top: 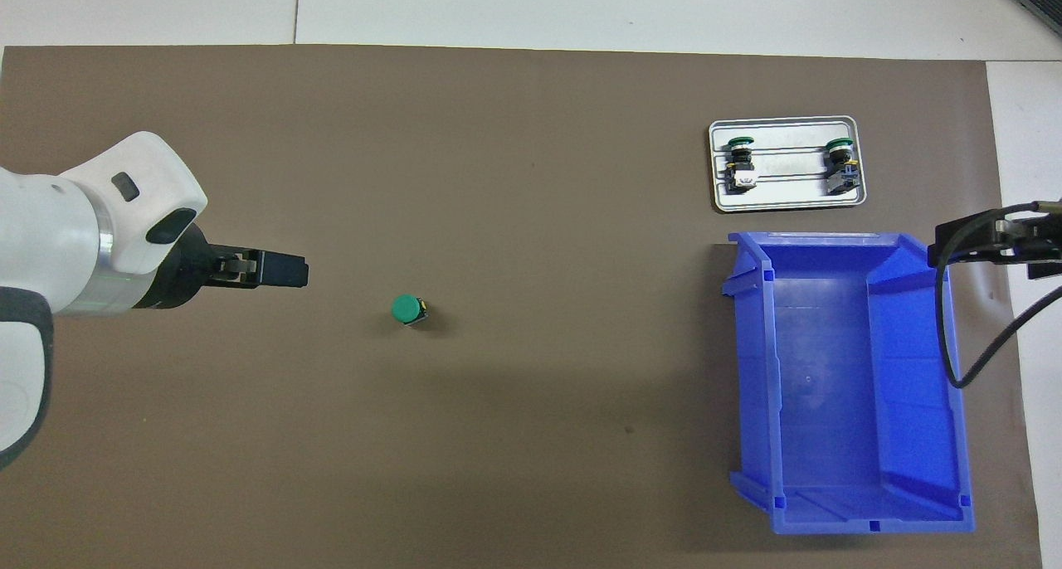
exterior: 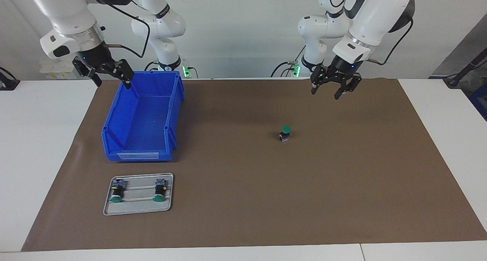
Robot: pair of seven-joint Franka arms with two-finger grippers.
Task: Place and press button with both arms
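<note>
A button [exterior: 285, 132] with a round green cap stands upright on the brown mat [exterior: 243, 200], alone near the middle; from overhead the button [top: 406, 309] shows mostly its cap. My left gripper [exterior: 328, 92] hangs open and empty above the mat, apart from the button and toward the left arm's end of the table. From overhead the left gripper [top: 278, 269] sits beside the button with bare mat between them. My right gripper [exterior: 112, 79] is open and empty, raised over the outer wall of the blue bin [exterior: 141, 155]. Only part of the right gripper [top: 996, 241] shows in the overhead view.
A grey tray [exterior: 137, 211] lies on the mat farther from the robots than the bin, carrying two more green-capped buttons [exterior: 116, 192] [exterior: 159, 190] on their sides. The tray [top: 784, 206] and blue bin [top: 946, 436] fill the right arm's end. The bin holds nothing.
</note>
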